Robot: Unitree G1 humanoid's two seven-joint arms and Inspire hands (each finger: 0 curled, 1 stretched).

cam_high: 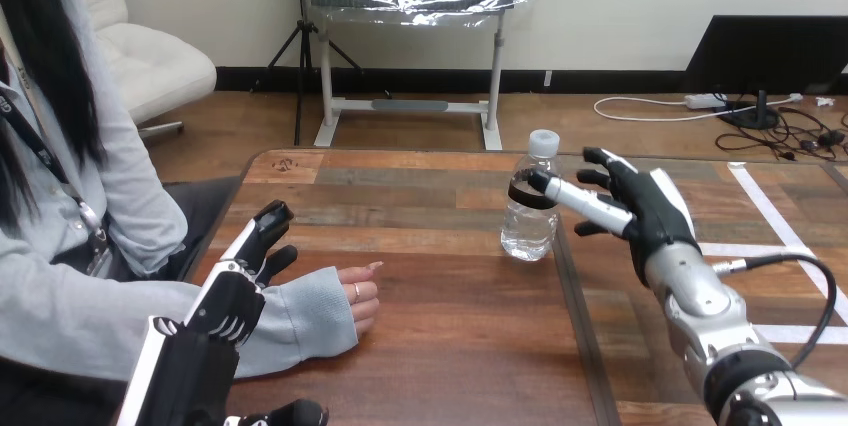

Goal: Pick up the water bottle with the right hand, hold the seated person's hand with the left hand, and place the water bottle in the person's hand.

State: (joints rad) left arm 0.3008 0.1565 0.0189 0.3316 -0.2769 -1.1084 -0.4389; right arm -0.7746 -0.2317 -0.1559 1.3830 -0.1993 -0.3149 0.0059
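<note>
Head view is showing a clear plastic water bottle (528,231) with a white screw cap (543,142) and a dark label band. It is standing upright on the brown wooden plank table (450,346), a little right of the middle and toward the far edge. The robot's right hand (650,211) is hovering just to the right of the bottle, level with the label band. Its black-and-white fingers (590,204) are spread and mostly straight, pointing toward the bottle. One fingertip is overlapping the dark band, and whether it is touching the bottle or sitting just in front of it cannot be told. This hand is released, its fingers not closing on the bottle. Its silver forearm (710,316) is coming in from the lower right corner, beside white tape lines (770,211) stuck on the tabletop.

Near the table's left edge, the person's hand (360,298) is lying on the wood with its fingers loosely curled, and a light grey-blue sleeve (300,318) is covering the wrist. The robot's left hand (228,301) is over that sleeve, just left of the person's hand, with its back facing the camera. Its fingers (265,224) are pointing straight away across the table, and its thumb is sticking out to the right at the bottom edge of the picture. This hand is also released, not curling round the wrist, and whether it is resting on the sleeve cannot be told. The bottle is standing well apart from the person's hand.
</note>
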